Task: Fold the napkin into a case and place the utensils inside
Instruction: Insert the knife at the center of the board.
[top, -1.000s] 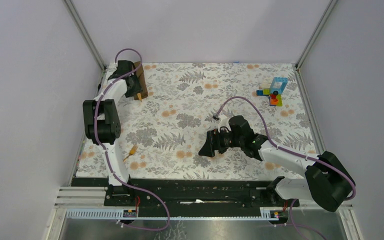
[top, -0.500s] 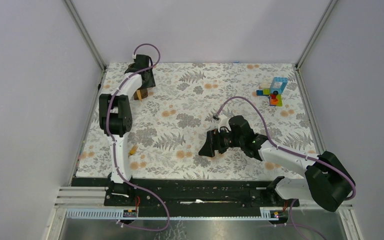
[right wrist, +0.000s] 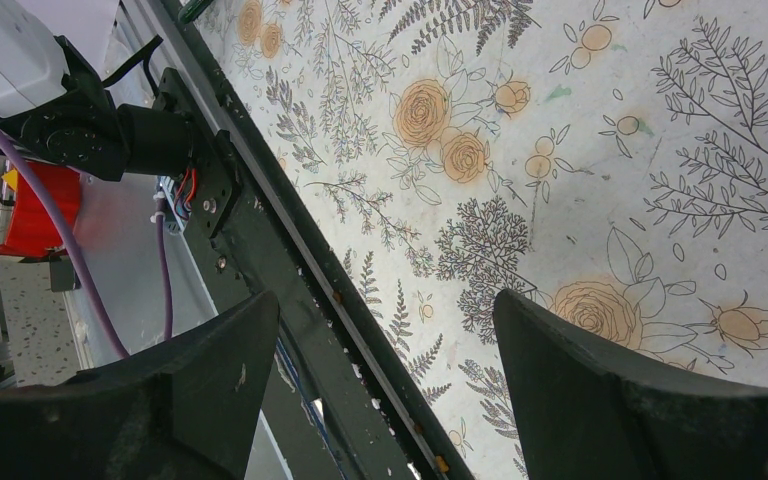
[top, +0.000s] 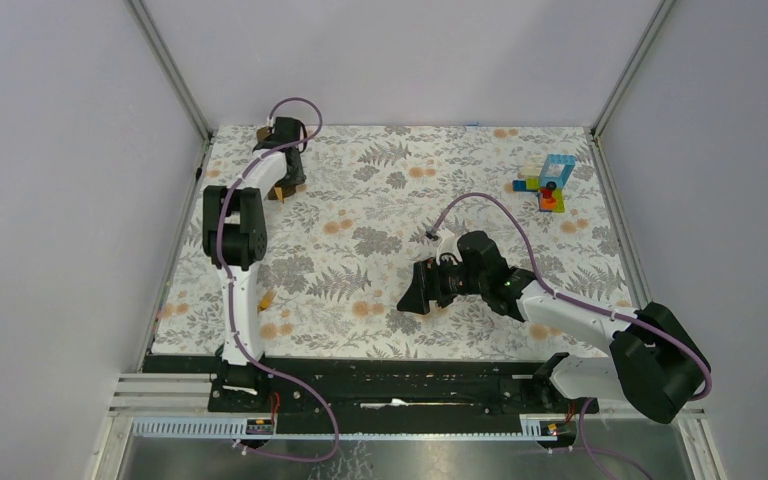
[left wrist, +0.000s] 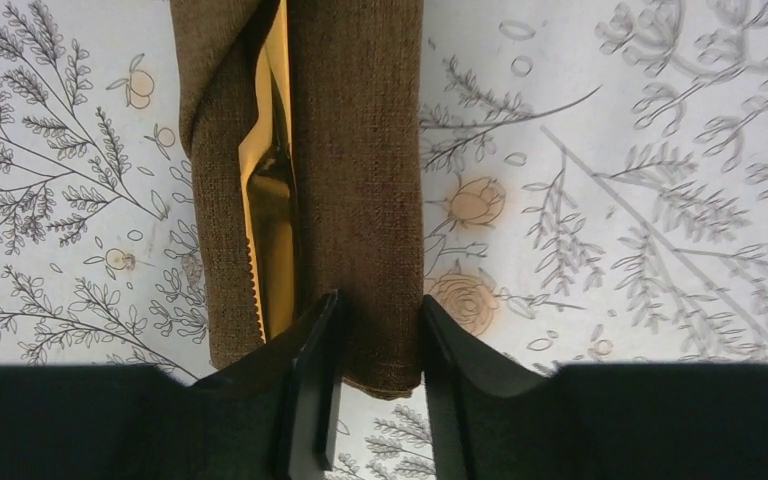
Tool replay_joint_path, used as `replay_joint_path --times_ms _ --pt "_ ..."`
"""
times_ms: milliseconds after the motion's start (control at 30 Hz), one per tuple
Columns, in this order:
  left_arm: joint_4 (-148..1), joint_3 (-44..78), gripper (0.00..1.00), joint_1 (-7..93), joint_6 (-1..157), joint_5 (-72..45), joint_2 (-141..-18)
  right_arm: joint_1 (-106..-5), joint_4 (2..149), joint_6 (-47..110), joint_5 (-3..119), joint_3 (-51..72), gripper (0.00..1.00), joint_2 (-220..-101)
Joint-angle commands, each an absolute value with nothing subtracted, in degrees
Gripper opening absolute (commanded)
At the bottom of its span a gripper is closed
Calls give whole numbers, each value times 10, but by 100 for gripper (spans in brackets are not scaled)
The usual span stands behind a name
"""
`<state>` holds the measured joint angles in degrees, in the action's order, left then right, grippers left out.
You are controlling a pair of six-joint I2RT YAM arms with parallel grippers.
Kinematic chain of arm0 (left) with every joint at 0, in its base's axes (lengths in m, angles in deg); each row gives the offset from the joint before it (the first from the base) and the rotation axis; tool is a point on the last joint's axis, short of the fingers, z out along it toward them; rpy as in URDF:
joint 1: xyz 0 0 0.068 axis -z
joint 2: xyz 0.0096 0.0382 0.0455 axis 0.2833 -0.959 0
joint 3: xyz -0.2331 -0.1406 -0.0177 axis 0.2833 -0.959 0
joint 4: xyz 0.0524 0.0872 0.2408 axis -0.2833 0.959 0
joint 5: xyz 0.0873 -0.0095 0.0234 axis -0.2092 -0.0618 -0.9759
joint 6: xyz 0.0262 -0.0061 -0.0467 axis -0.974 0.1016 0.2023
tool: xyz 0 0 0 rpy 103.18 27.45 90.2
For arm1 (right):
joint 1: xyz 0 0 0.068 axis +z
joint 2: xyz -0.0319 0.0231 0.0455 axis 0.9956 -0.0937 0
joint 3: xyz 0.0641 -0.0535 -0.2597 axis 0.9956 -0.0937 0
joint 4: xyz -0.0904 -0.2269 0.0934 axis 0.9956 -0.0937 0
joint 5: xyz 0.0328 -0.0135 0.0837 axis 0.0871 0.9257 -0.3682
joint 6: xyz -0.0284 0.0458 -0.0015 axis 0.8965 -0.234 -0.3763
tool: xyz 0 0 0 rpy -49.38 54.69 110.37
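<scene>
The brown napkin (left wrist: pixel 360 150) lies folded lengthwise on the floral cloth, with a shiny yellow-orange knife (left wrist: pixel 272 200) tucked in its left crease. My left gripper (left wrist: pixel 378 310) straddles the napkin's right fold at its near end, and both fingers press the fabric. Seen from above, this gripper (top: pixel 285 135) is at the far left corner and only a strip of napkin (top: pixel 290 186) shows under the arm. Another yellow-orange utensil (top: pixel 266 298) lies beside the left arm's lower link. My right gripper (right wrist: pixel 385 300) hangs open and empty over the table's near middle (top: pixel 410 298).
A small stack of colourful toy blocks (top: pixel 546 183) stands at the far right. The black base rail (top: pixel 400 370) runs along the near edge. Metal frame posts and grey walls close in the table at the back corners.
The left arm has swung rightward over the far left corner and its jaws have narrowed onto the napkin's fold. The right arm has not moved.
</scene>
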<state>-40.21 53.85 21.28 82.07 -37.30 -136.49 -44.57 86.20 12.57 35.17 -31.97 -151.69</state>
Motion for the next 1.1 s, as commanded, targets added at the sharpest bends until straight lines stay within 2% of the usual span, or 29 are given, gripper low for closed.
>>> replay_joint_path --times_ms 0,100,167,500,567,733,867,967,1067 --pt "-410 504 31 215 827 -390 -1355 -450 875 126 354 -320 86 -1510" --pt "-410 476 16 214 837 -385 -1343 -450 875 126 354 -322 86 -1505" --pt "-405 453 10 216 848 -380 -1328 -450 875 126 353 -324 86 -1501" --pt "-420 278 9 244 930 -363 -1200 -450 878 123 351 -332 86 -1486" --pt "-419 259 12 255 938 -356 -1181 -450 879 123 350 -334 86 -1484" --pt "-396 234 36 270 947 -350 -1121 -450 880 122 349 -335 86 -1484" --pt "-370 204 48 270 950 -365 -1055 -449 881 123 349 -337 86 -1482" --pt "-365 170 52 268 974 -353 -1018 -449 886 121 348 -339 87 -1486" --pt "-360 149 52 266 1003 -334 -1012 -450 894 119 343 -338 86 -1490"
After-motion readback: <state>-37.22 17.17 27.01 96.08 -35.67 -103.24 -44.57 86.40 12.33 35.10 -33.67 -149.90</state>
